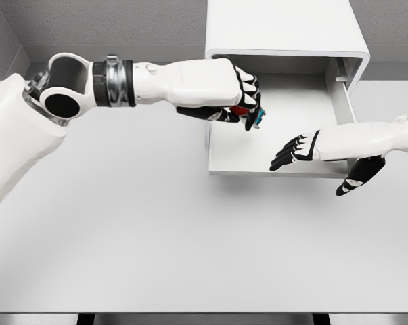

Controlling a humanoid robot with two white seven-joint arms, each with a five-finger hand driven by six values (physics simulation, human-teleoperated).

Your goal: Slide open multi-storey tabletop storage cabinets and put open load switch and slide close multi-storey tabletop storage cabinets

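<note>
Simulated lab bench: plain white table (pixel 156 257), white storage cabinet (pixel 285 30), bare grey walls (pixel 109 20), render look.

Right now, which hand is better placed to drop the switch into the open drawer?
The left hand. Its fingers are closed on the load switch, above the left edge of the open drawer. The right hand is open and holds nothing, over the drawer's front.

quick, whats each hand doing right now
Left hand: fingers shut on the load switch, over the open drawer.
Right hand: fingers open, holding nothing.
</note>
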